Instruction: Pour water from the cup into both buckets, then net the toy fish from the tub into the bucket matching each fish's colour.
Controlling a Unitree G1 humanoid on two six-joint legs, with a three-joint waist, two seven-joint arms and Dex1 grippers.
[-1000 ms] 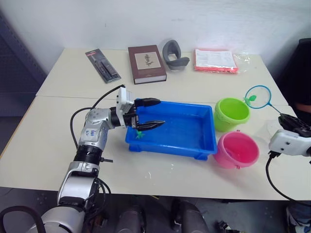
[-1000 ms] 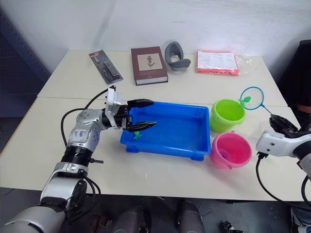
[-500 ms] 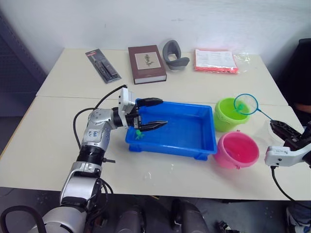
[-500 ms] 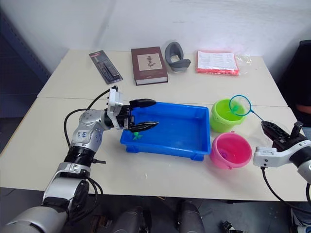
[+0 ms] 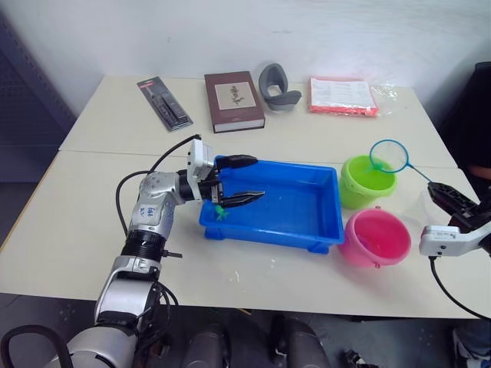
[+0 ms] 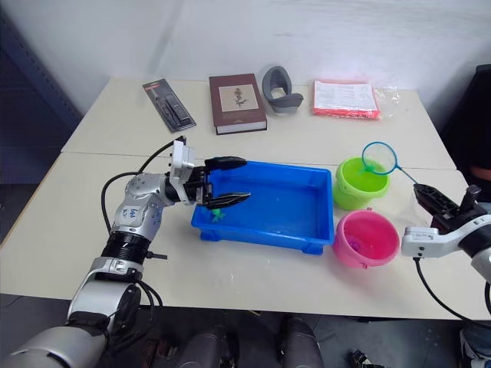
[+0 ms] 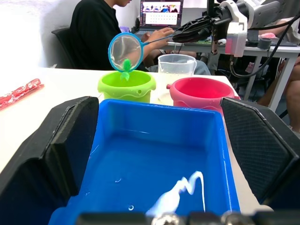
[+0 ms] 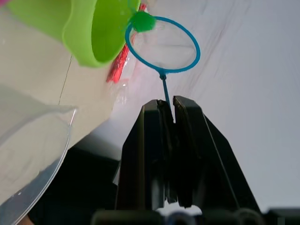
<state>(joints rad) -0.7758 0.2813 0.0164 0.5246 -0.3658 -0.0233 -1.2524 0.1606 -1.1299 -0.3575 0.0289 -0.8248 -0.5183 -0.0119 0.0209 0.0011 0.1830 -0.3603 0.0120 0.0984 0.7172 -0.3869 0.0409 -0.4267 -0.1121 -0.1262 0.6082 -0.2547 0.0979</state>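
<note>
The right gripper (image 8: 168, 123), its black fingers pinched tight on the thin blue stick handle, holds the small blue-rimmed mesh net (image 6: 380, 157) over the lime-green round plastic bucket (image 6: 358, 182), with a tiny bright-green toy fish (image 7: 125, 64) clinging at the hoop's rim above the bucket's mouth. To finish the drop cleanly, I would tip the hoop further while it is over the green bucket, well clear of the bright pink round bucket (image 6: 364, 236) just beside it. The left gripper (image 5: 239, 180) hangs with fingers spread wide over the end of the shallow bright-blue rectangular tub (image 5: 307, 218) farthest from the green bucket.
</note>
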